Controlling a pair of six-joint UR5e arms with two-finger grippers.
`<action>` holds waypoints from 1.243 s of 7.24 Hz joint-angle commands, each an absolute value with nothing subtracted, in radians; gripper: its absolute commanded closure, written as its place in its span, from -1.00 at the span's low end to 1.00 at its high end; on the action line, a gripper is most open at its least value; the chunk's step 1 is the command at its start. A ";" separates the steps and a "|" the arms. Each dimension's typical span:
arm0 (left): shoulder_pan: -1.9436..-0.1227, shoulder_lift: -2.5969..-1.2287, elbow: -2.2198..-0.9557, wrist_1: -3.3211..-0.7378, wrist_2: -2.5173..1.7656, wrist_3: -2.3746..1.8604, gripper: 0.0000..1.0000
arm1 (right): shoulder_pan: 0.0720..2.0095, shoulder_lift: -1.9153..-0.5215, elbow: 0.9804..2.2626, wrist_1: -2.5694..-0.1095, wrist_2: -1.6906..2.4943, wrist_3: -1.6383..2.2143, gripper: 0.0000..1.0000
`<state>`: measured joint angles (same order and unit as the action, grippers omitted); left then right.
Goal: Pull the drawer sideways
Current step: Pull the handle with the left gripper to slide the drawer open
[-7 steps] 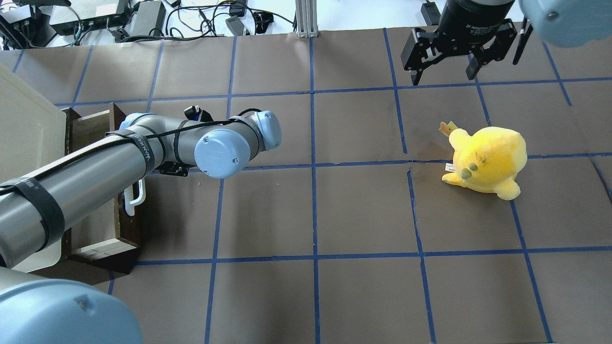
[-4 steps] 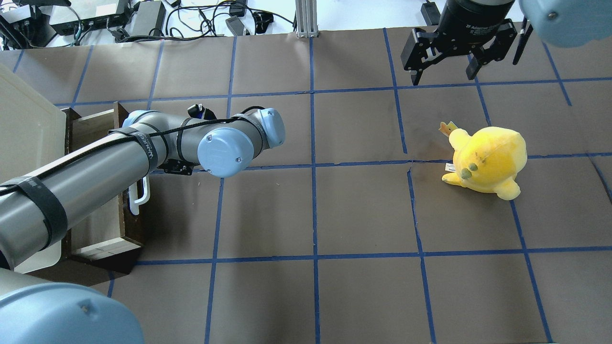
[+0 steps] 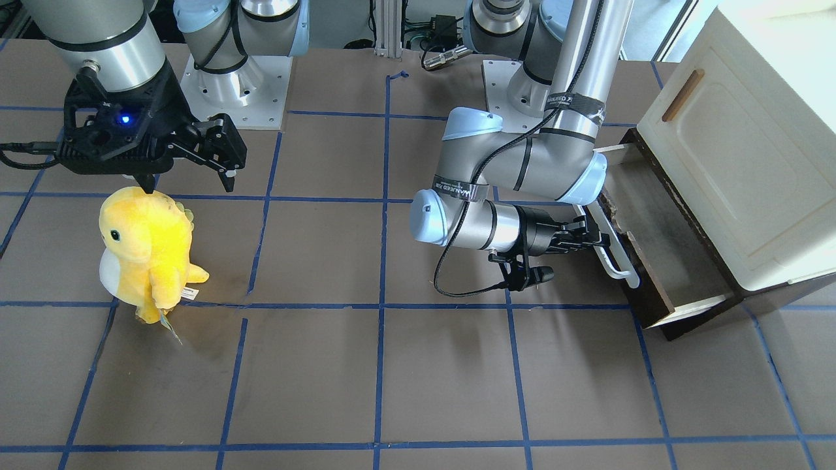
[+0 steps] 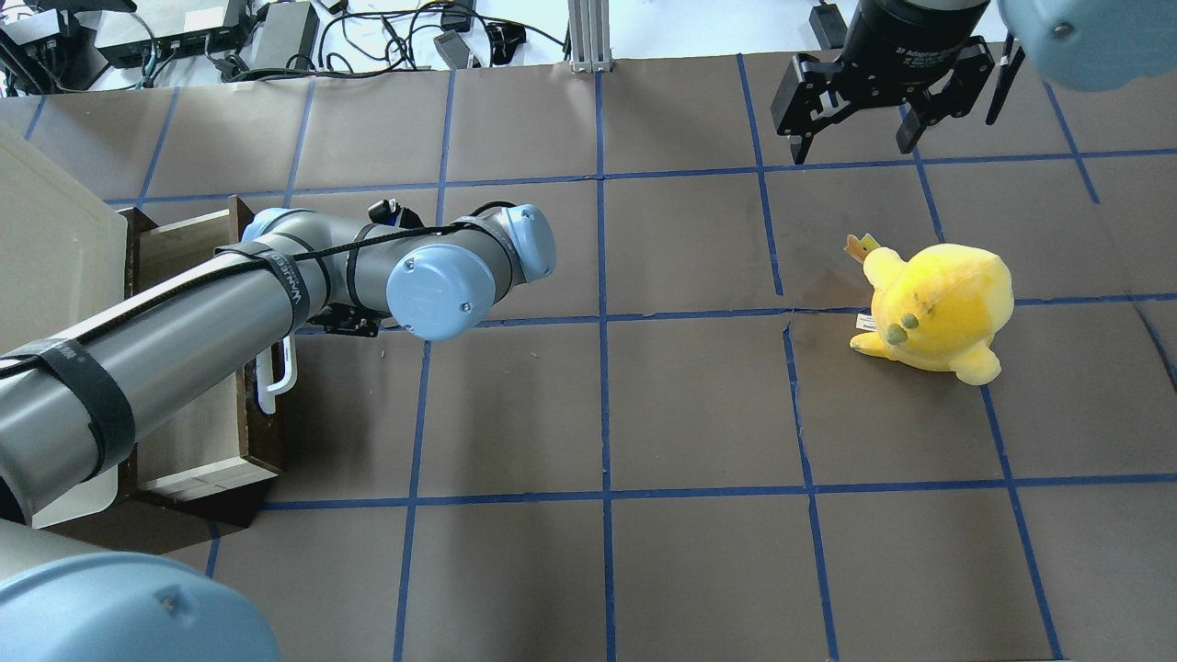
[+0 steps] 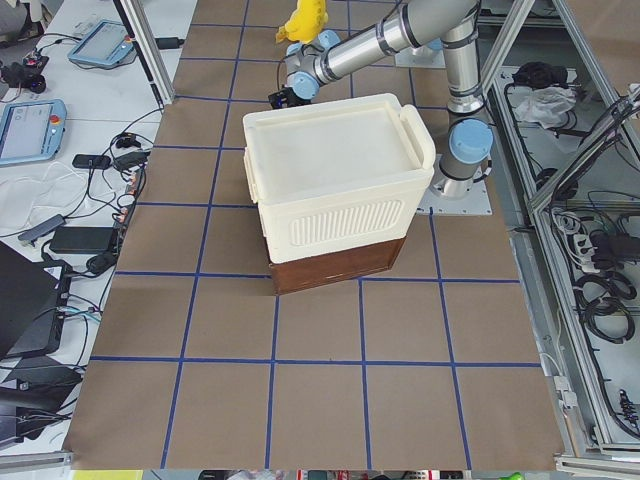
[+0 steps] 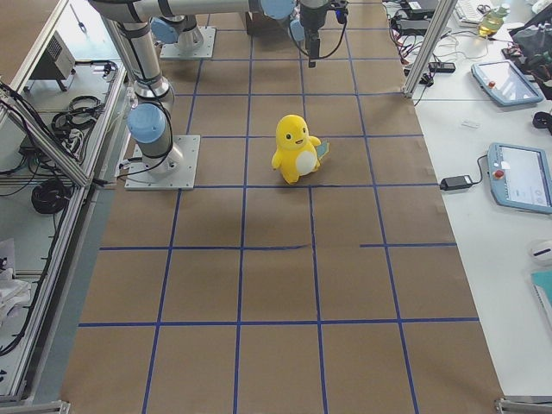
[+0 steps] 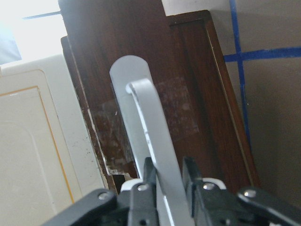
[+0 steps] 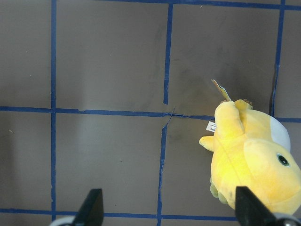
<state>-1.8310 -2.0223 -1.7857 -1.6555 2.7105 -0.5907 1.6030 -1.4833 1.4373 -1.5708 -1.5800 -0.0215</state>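
The dark brown drawer [image 3: 655, 243] stands partly pulled out from under the cream cabinet [image 3: 738, 150]. Its pale wood inside shows in the overhead view [image 4: 195, 432]. Its white loop handle [image 3: 619, 254] runs along the front. My left gripper [image 3: 599, 239] is shut on that handle. In the left wrist view both fingers [image 7: 141, 188] clamp the white bar [image 7: 149, 122] against the dark front [image 7: 193, 84]. My right gripper [image 4: 852, 147] is open and empty. It hovers above the table beyond the yellow plush [image 4: 933, 308].
The yellow plush toy [image 3: 147, 248] stands on the table's right half and shows under the right wrist camera [image 8: 254, 160]. The cabinet door carries a small brown handle [image 3: 682, 95]. Brown table paper with blue tape lines [image 4: 602, 405] covers the rest.
The drawer has slid further out of the cabinet, toward the table's middle. My left arm moved the same way with the handle in its grip. The right arm has not moved.
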 commanded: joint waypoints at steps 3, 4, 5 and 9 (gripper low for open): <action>-1.833 -2.023 -1.787 -1.655 2.715 -0.586 -0.99 | 1.603 -1.483 1.437 -1.571 -1.580 -0.021 -1.00; -1.835 -2.017 -1.786 -1.654 2.714 -0.583 -1.00 | 1.603 -1.483 1.437 -1.571 -1.580 -0.021 -1.00; -1.839 -2.004 -1.784 -1.654 2.711 -0.554 -1.00 | 1.603 -1.483 1.437 -1.571 -1.580 -0.021 -1.00; -1.844 -1.875 -1.573 -1.660 2.330 -0.347 -0.98 | 1.603 -1.483 1.437 -1.571 -1.580 -0.021 -1.00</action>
<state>-1.8490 -1.9130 -1.6567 -1.6576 2.5098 -0.4061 1.6030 -1.4835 1.4373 -1.5708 -1.5800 -0.0215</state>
